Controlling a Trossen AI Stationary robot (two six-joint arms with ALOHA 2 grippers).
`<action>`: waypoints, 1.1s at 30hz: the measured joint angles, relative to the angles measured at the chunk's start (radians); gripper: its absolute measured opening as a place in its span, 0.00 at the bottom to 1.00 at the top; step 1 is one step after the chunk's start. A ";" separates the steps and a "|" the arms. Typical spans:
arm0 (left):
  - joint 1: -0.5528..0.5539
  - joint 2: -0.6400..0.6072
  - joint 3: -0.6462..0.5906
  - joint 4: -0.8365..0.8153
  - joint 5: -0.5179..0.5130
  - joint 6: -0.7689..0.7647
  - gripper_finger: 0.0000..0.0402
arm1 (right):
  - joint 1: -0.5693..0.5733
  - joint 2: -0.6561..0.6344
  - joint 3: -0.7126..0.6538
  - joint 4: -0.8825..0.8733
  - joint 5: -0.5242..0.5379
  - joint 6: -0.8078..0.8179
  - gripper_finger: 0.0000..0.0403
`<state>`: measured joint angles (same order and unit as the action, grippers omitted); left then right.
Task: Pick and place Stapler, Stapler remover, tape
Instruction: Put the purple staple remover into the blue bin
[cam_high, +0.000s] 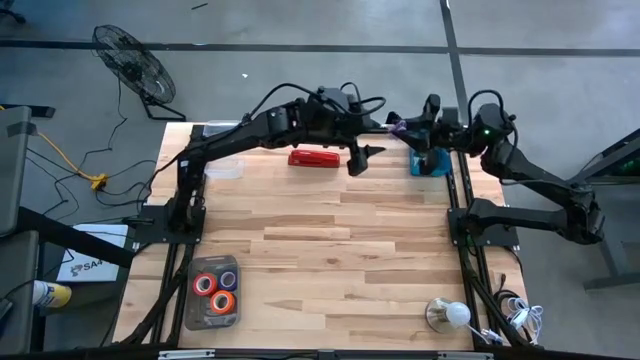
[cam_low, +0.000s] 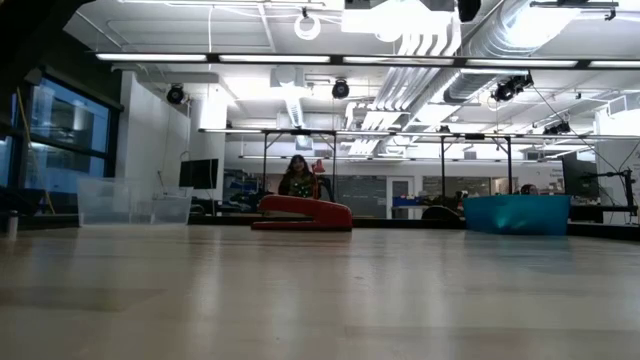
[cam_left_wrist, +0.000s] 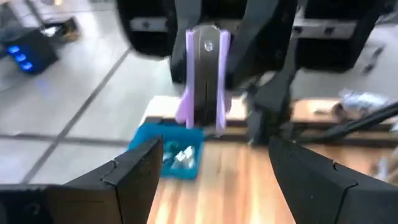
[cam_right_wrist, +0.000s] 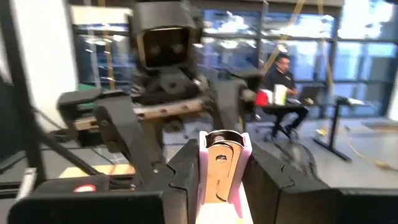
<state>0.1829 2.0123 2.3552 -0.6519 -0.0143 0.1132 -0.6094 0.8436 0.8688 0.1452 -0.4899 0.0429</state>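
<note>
Overhead, the right end effector (cam_right_wrist: 217, 186) clamps a purple staple remover (cam_right_wrist: 219, 163); the left end effector (cam_left_wrist: 211, 180) gapes above the wooden table (cam_high: 340, 250).

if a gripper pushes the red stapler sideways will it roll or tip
Probably neither: the stapler lies flat on its long base on the table, so it should slide. Pushed near one end, it would likely pivot. It looks rigid, not floppy.
</note>
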 joint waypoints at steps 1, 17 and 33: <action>0.001 -0.010 0.000 -0.031 -0.023 0.008 0.72 | 0.000 0.000 0.000 -0.015 0.021 0.001 0.20; 0.040 -0.109 0.000 -0.355 -0.326 0.092 0.71 | 0.000 0.013 0.000 -0.298 0.472 0.081 0.20; 0.293 -0.108 -0.064 -0.413 0.128 0.095 0.71 | -0.011 0.123 0.000 -0.691 0.923 0.351 0.20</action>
<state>0.4764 1.9045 2.2912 -1.0649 0.1132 0.2078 -0.6207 0.9666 0.8688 -0.5461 0.4332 0.3942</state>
